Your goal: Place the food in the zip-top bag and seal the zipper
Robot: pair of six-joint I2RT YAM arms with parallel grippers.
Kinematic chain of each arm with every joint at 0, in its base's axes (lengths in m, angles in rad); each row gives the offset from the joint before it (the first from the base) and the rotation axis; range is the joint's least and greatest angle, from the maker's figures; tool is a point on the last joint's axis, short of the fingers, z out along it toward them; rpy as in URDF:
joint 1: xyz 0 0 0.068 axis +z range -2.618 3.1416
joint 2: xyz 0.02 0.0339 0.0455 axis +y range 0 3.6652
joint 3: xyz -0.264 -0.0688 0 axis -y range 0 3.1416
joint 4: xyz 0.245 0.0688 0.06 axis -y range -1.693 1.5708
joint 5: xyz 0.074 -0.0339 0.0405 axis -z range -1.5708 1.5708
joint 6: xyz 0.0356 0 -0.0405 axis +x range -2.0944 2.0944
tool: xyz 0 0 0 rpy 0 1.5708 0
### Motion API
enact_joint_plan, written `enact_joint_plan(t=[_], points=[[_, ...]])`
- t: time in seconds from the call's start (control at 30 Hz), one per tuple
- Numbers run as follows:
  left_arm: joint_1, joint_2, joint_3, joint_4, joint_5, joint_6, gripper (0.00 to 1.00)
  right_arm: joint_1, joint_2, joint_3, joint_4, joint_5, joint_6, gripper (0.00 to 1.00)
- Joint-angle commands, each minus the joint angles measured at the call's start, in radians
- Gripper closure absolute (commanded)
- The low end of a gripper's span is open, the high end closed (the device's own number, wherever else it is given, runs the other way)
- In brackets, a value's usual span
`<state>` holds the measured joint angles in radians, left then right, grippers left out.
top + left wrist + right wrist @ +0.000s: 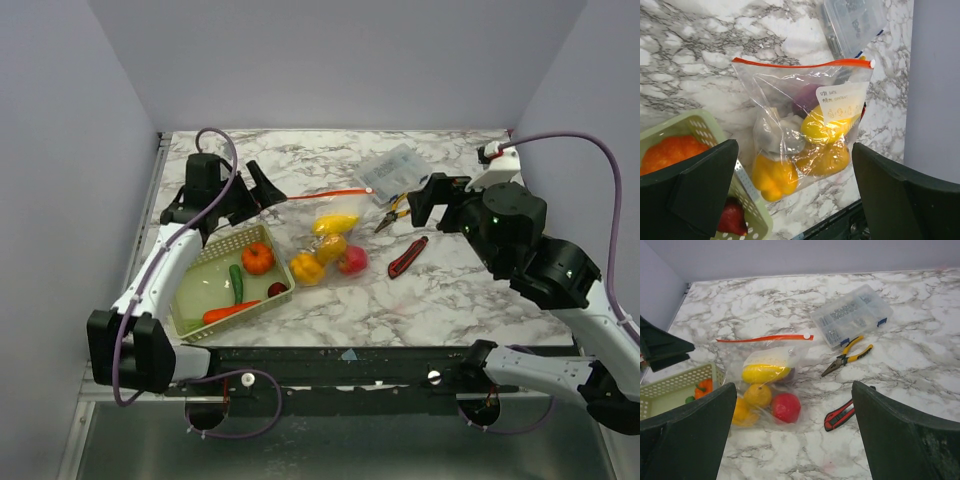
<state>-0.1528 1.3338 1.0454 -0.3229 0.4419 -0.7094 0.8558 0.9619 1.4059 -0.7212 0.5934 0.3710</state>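
The zip-top bag [325,245] is seen flat on the desk [450,300], yellow, orange and red food [330,250] inside and the zipper [325,194] along its far edge. Left of the bag, the pumpkin [257,258], cucumber [236,283] and carrot [230,311] are lying in the basket [222,243]. Right of the bag, pliers [393,212], a knife [407,257] and a parts box [395,168] are spotted. The left end effector [262,200] and right end effector [420,203] are held wide apart and empty, flanking the bag.

The left arm [153,272] is built of smooth white shell links joined by blocky black joint housings, and a mauve cable [120,350] loops along it from the base to the black wrist. The right arm [560,275] is of the same white-and-black make, with its own mauve cable [570,135] ending in a white plug [497,152] and a tiny green light on the black wrist housing. Both arms carry broad, matte, dark wedge-shaped fingers [690,190], and their bases meet a black rail [350,365] with two round silver bolt heads.
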Motion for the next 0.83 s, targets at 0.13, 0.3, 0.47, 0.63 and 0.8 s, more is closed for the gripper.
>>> enact_joint_plan(t=[0.13, 0.3, 0.47, 0.63, 0.8], points=[[-0.003, -0.336, 0.099, -0.229, -0.206, 0.132, 0.01, -0.001, -0.069, 0.044, -0.039, 0.108, 0.022, 0.0], [-0.004, -0.592, 0.108, -0.115, -0.296, 0.16, 0.01, -0.002, -0.167, -0.006, 0.044, 0.078, -0.029, 0.0], [-0.004, -0.786, 0.103, -0.025, -0.369, 0.185, 0.02, -0.002, -0.258, -0.057, 0.149, 0.054, -0.069, 0.0], [-0.007, -0.82, 0.162, -0.057, -0.387, 0.235, 0.02, -0.003, -0.318, -0.089, 0.211, 0.065, -0.071, 0.0], [-0.007, -0.826, 0.143, -0.032, -0.349, 0.244, 0.01, -0.002, -0.337, -0.113, 0.241, 0.084, -0.09, 0.0]])
